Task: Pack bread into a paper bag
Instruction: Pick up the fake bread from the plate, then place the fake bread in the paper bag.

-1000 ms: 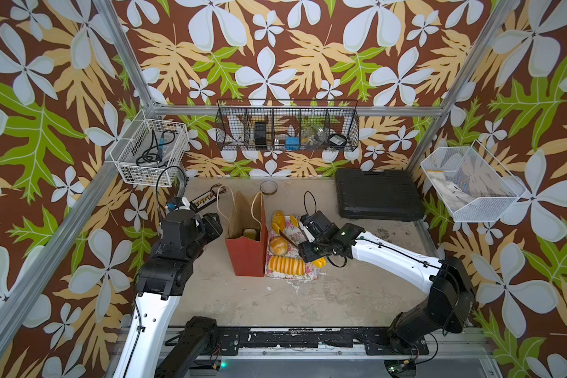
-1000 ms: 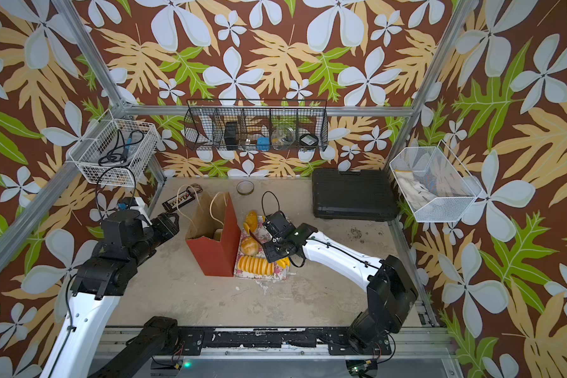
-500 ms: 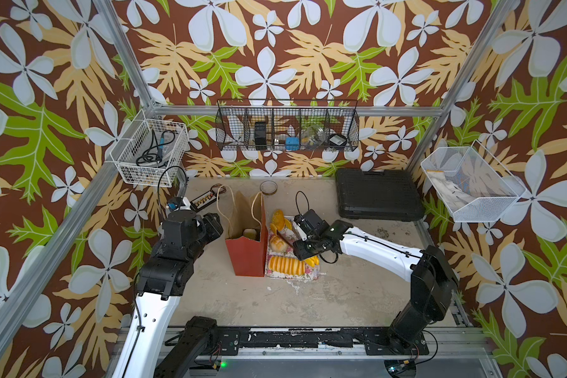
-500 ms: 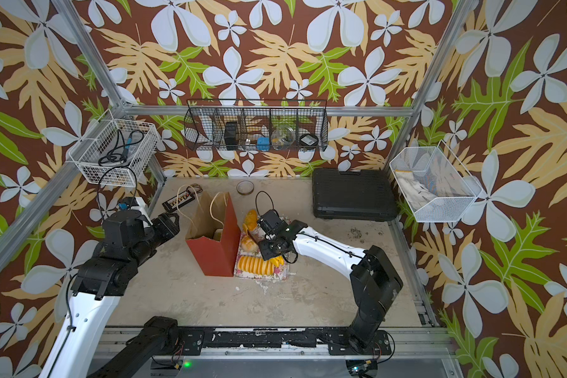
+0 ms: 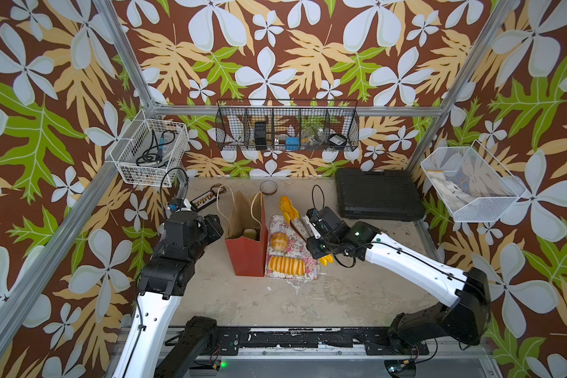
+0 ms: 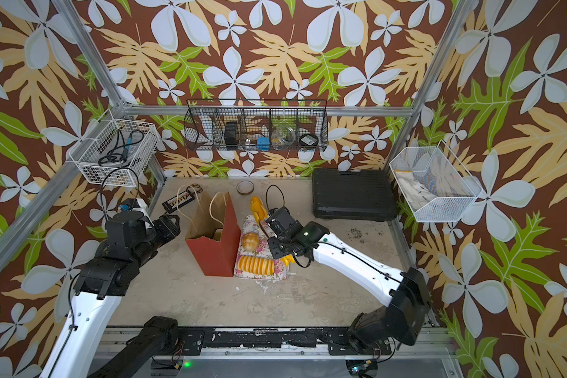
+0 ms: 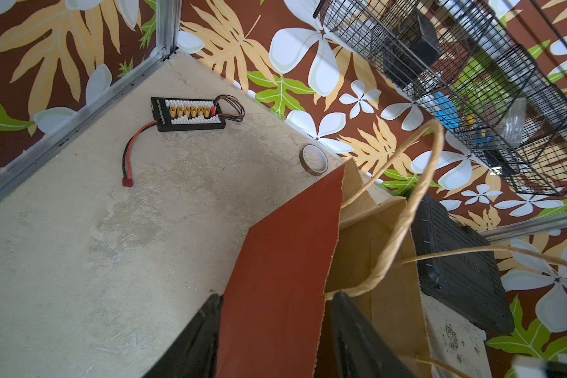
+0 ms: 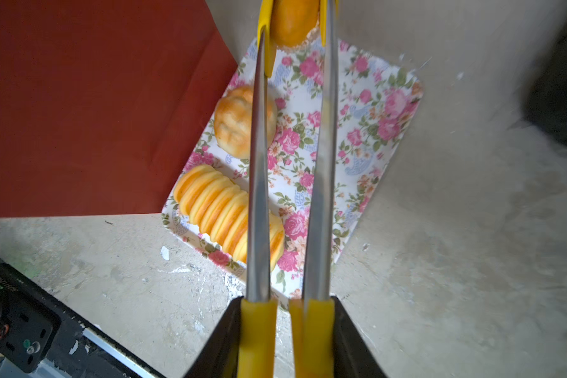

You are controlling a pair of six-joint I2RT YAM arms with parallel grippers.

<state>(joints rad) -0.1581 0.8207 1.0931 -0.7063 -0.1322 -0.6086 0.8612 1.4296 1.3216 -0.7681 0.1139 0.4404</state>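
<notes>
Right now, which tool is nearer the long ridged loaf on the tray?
Right. The right tool, gripping tongs, hangs over the tray edge beside the loaf; the left tool hangs part open beside the paper bag.

The paper bag (image 5: 247,258) is brick red outside and plain kraft brown inside, with pale tan cord handles (image 7: 401,229). The tray (image 8: 373,131) is white, printed with pink roses, green leaves and faint blue paisley. The ridged loaf (image 8: 216,209) is striped golden yellow and orange; the round bun (image 8: 233,121) is golden brown with paler patches; the small bun (image 8: 293,19) is orange-yellow. The tongs (image 8: 258,196) are silver with yellow grips and tips. The walls (image 5: 275,49) are brown with white flowers and tan and green leaves; the table (image 5: 275,304) is mottled grey-beige; the case (image 5: 377,196) is black
</notes>
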